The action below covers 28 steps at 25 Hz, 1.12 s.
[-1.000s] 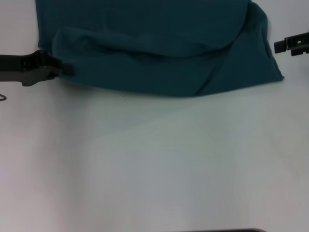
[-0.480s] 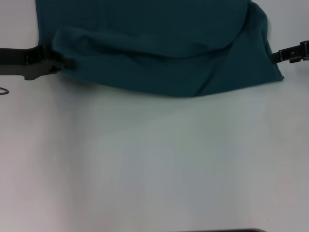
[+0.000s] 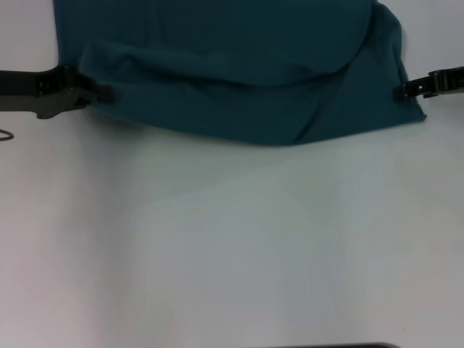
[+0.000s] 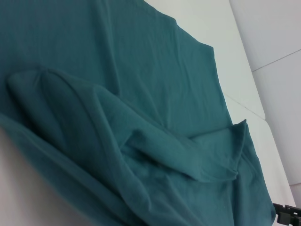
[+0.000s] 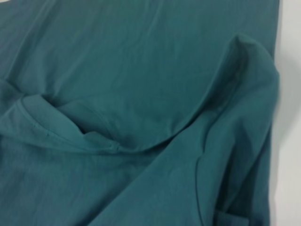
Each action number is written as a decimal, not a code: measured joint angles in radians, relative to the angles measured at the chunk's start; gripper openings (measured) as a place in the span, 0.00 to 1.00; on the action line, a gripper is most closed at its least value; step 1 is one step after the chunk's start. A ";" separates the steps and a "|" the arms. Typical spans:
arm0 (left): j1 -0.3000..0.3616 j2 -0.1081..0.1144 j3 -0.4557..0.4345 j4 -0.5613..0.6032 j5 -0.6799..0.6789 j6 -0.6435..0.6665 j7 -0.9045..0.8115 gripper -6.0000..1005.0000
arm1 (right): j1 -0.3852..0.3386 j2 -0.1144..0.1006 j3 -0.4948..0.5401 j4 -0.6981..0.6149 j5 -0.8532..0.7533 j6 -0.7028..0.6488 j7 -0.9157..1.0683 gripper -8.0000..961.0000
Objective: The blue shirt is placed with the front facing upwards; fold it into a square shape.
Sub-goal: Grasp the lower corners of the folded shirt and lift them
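Note:
The blue shirt (image 3: 239, 65) lies across the far part of the white table (image 3: 232, 246), with a loose fold bulging along its near edge. No lettering or collar shows. My left gripper (image 3: 101, 93) reaches in from the left and touches the near left corner of the shirt. From the right, my right gripper (image 3: 401, 92) meets the shirt's right edge, just above its near right corner. The left wrist view shows the rumpled blue shirt (image 4: 122, 122) and, far off, the right gripper (image 4: 286, 215). Folds of the blue shirt (image 5: 141, 103) fill most of the right wrist view.
A small dark loop (image 3: 6, 135) lies on the table at the far left edge. A dark strip (image 3: 326, 346) shows at the table's near edge. White tabletop stretches from the shirt's near edge toward me.
The right gripper has moved left until it touches the shirt's right edge. The left gripper has shifted a little farther away along the shirt's left corner. The shirt has barely moved.

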 joint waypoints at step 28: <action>-0.004 0.000 0.000 -0.001 -0.007 -0.010 -0.004 0.02 | 0.036 -0.002 -0.034 0.105 0.001 0.019 0.007 0.56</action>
